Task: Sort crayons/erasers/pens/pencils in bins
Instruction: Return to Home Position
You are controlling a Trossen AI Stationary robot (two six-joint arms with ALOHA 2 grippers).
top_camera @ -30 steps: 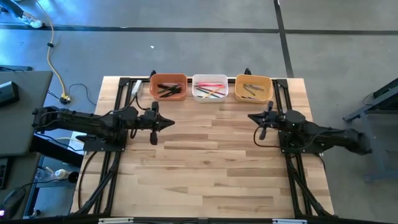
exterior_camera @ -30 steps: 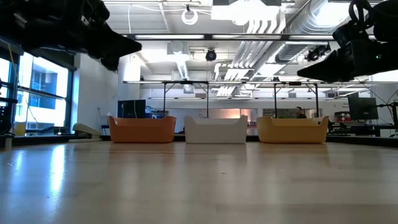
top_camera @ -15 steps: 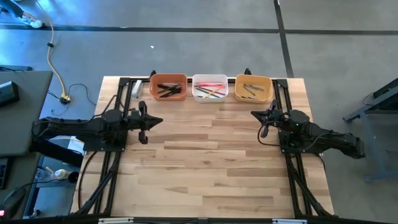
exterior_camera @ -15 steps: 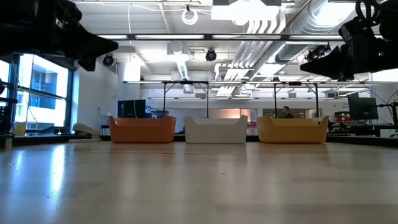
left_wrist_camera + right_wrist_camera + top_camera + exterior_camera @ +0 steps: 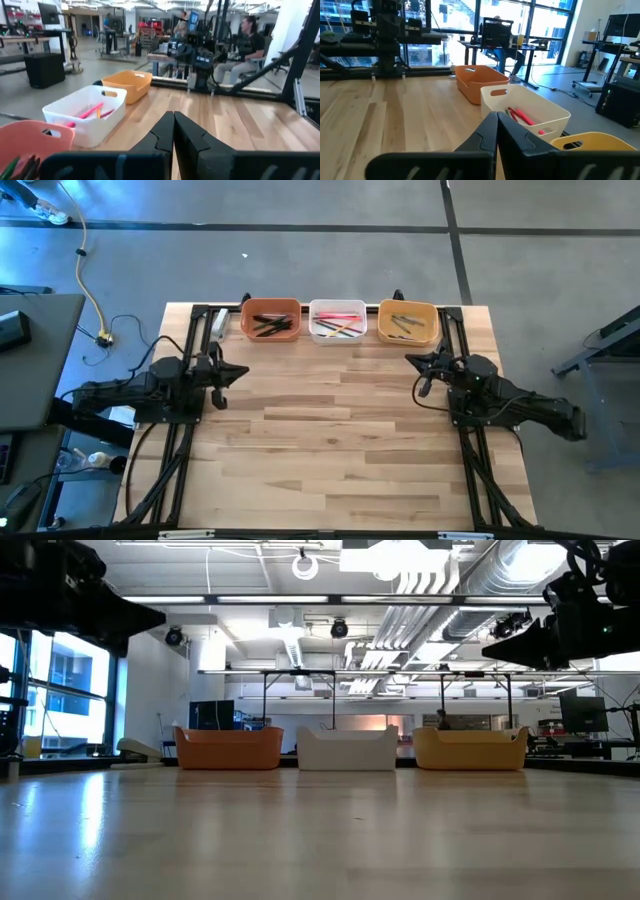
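Three bins stand in a row at the table's far edge: a terracotta one (image 5: 270, 320) with dark sticks, a white one (image 5: 337, 321) with pink, red and green sticks, and a yellow-orange one (image 5: 407, 322) with grey sticks. My left gripper (image 5: 243, 372) hovers shut and empty over the table's left side, pointing level toward the right. My right gripper (image 5: 410, 361) hovers shut and empty over the right side, pointing left, near the yellow-orange bin. Both wrist views show the fingers (image 5: 173, 131) (image 5: 496, 131) closed together with nothing between them.
Black frame rails (image 5: 190, 340) run along the table's left and right sides and behind the bins. The wooden tabletop (image 5: 340, 440) between the arms and toward the near edge is bare. People sit at desks in the room beyond.
My left gripper has drawn back toward the table's left edge, staying shut and level. My right arm has kept nearly still. The bins and their contents have not moved.
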